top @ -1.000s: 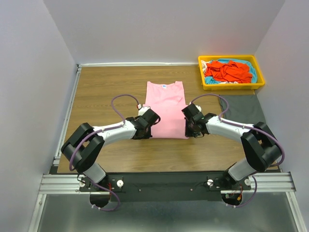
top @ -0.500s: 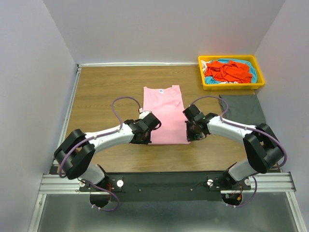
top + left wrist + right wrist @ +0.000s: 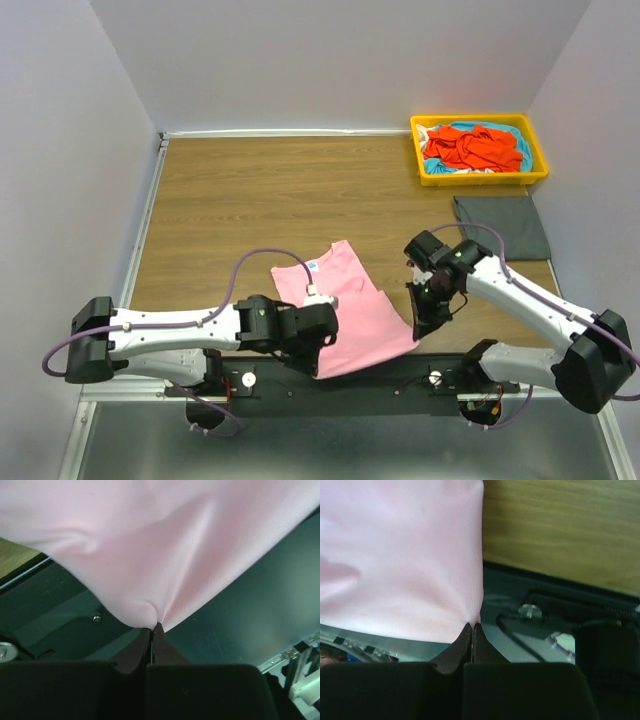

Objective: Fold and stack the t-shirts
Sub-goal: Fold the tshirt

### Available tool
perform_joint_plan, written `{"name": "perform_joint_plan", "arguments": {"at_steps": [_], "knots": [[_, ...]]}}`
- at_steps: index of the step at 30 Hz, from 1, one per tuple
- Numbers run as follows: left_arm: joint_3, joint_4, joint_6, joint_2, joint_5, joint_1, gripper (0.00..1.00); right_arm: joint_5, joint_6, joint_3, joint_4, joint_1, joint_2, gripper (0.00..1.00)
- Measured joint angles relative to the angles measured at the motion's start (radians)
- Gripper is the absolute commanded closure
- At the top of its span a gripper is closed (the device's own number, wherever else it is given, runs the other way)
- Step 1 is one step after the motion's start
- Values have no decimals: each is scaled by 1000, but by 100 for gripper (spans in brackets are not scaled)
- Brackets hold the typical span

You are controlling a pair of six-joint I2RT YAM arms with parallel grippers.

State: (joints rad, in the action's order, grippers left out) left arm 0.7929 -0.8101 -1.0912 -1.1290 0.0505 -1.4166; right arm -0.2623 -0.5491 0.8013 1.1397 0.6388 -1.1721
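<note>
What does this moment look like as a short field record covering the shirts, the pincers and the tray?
pink shirt: collar end on the table, near end past the table's near edge
left pincer: shut on the pink shirt's near left corner
right pincer: shut on its near right corner
grey shirt: folded flat, right side, just in front of the tray
tray: yellow, far right corner; holds the orange shirt and turquoise shirt, both crumpled
</note>
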Motion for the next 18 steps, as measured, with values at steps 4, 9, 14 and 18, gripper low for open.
{"name": "perform_joint_plan", "arguments": {"at_steps": [4,9,14,18], "knots": [[89,-53,27,37,1,137,100,34,28,225,126,2,-98,99],[137,-41,141,91,-12,415,100,93,81,494,148,2,-247,99],[143,-13,220,85,10,502,100,126,133,683,170,1,-386,99],[134,58,254,85,46,572,100,143,167,818,177,-4,-480,99]]}}
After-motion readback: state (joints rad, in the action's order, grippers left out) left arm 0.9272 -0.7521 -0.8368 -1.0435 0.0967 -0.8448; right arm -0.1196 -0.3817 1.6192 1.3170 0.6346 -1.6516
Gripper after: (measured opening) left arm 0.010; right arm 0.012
